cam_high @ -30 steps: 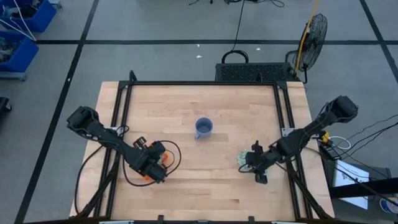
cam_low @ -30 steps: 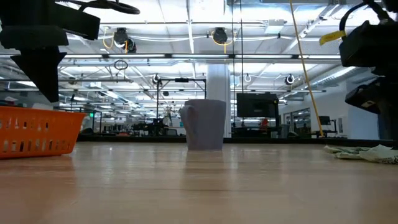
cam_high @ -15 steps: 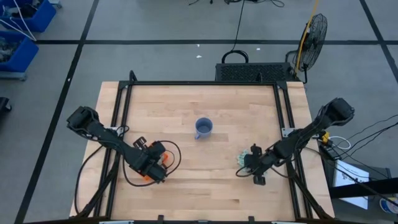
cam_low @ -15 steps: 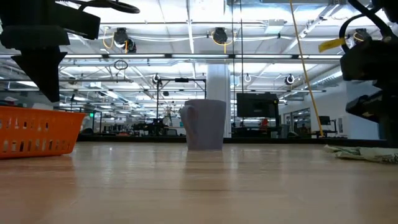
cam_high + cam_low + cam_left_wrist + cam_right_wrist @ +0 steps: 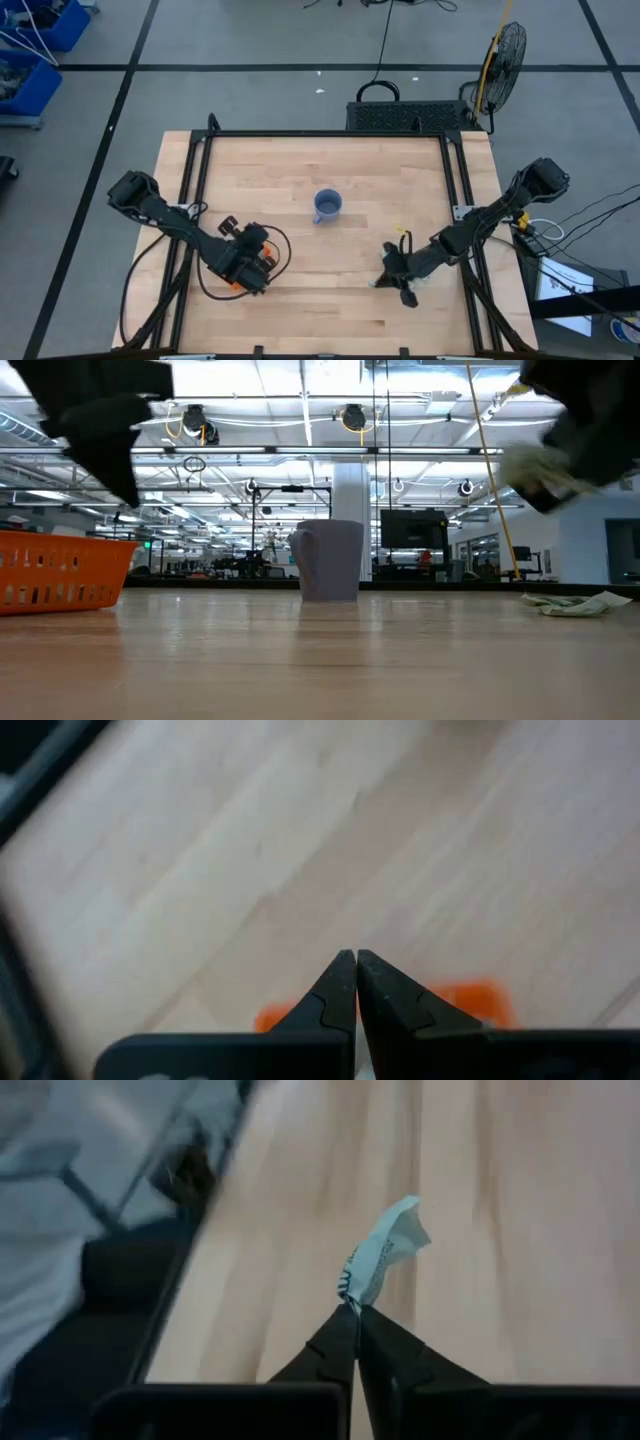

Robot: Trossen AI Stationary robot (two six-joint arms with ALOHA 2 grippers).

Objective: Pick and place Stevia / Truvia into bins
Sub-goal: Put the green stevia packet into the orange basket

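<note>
The wooden bench (image 5: 300, 200) carries everything, with a blue-grey mug (image 5: 327, 206) standing near its middle. The orange bin (image 5: 60, 570) sits toward the bench's left side near the front edge, mostly hidden from above by the left arm, whose left end effector (image 5: 356, 982) hangs over it with its fingers together and nothing between them. The right end effector (image 5: 355, 1325) is lifted off the bench near the right side, toward the front, its fingers clamped on the edge of one pale green-and-white packet (image 5: 385, 1255); the paper is crumpled and caught only by a thin margin at the very tips. A few remaining packets (image 5: 578, 603) lie flat on the bench by its right edge. The likely next step is bringing the packet to mid-bench to hand it to the left gripper, and that slim pinch is the weak point: a quick swing could let the light paper slip or flutter out and drop short. The left arm, already starting toward the right gripper, may also crowd the handover, so the packet could land on the bench.
</note>
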